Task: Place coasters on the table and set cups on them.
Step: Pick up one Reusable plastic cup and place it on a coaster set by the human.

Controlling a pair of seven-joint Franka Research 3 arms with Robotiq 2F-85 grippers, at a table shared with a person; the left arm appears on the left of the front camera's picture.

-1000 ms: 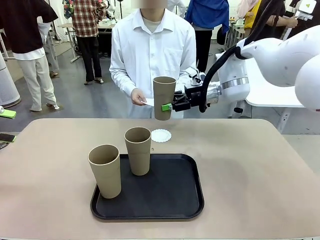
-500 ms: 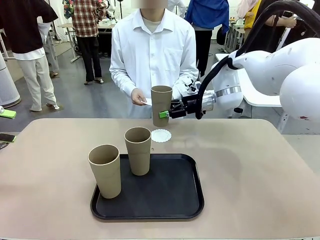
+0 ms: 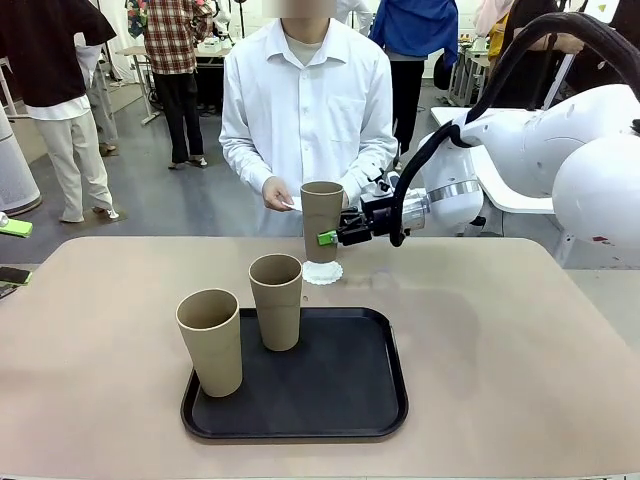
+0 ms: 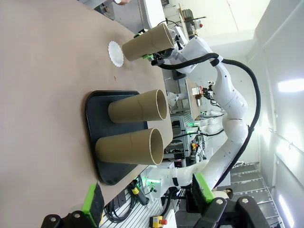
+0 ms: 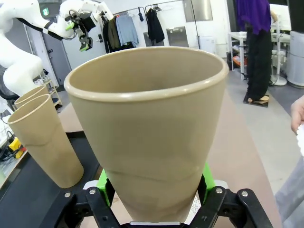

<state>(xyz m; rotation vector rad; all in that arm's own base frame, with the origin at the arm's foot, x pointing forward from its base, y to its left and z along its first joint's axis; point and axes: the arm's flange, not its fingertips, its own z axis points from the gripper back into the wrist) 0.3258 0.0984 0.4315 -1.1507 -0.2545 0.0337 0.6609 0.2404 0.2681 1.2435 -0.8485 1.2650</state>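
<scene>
Front view | right jaws clamp cup (image 3: 322, 210) over coaster (image 3: 325, 276); left jaws wide, empty

Two cups (image 3: 277, 310) on the tray (image 3: 340, 400) — third cup (image 3: 322, 215) over the coaster (image 3: 323, 277) behind it.

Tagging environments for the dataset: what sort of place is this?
Probably a robotics lab or shared demo hall, not a home: an emergency-stop button by the robot's base, a white work table behind, and bystanders standing on open grey floor.
</scene>
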